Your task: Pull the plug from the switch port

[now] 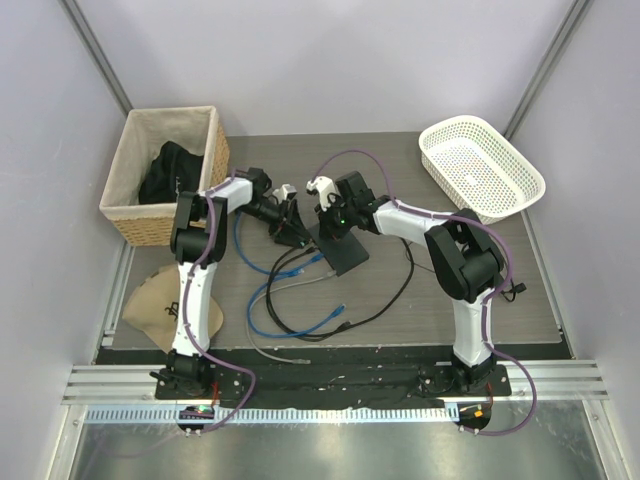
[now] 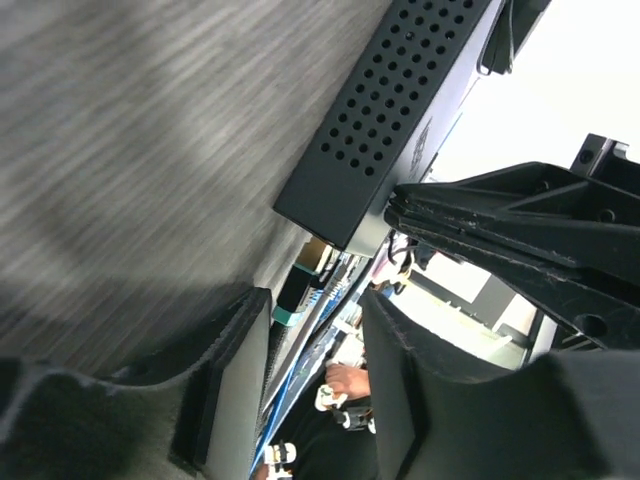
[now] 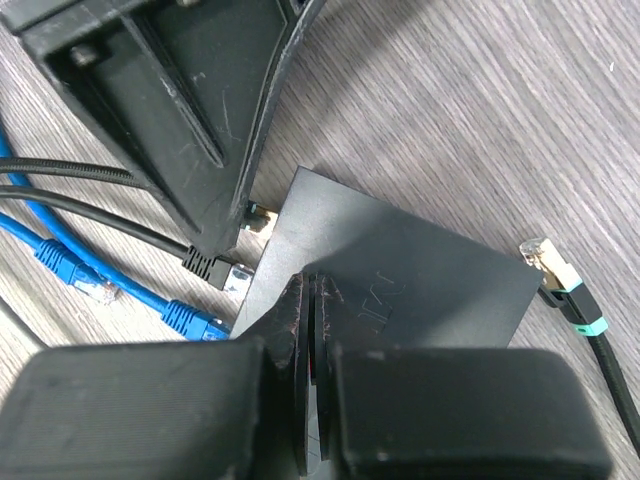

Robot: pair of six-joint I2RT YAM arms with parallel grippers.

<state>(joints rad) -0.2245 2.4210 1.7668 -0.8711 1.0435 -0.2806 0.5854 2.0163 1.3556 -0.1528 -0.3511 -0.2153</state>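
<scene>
Left jaws: standing partly open and gripping nothing, one finger lying to each side of the line of the plug (image 2: 298,290), whose tan body and teal band are showing just past the tips.
Right jaws: pressing shut, tips down, on the top of the switch (image 3: 430,270), with nothing held between them.
Plug: sitting against the switch's cabled edge. Whether it is fully seated cannot be told, and the switch port itself is hiding behind it.
Axis: the plug's long axis is running out of that edge toward the left jaws, roughly toward the left edge of the desk (image 3: 480,90).
Nearer arm: the left arm (image 1: 215,195) is reaching the plug, while the right arm (image 1: 410,222) appears to be bracing the box.
Switch: lying near the desk's middle.
Next move, as a judgement: closing on the plug body, then drawing straight back along that axis.
Around: blue cables (image 3: 185,315) are trailing toward the near edge, and a second teal-banded plug (image 3: 548,262) is lying loose off the switch's far corner.
</scene>
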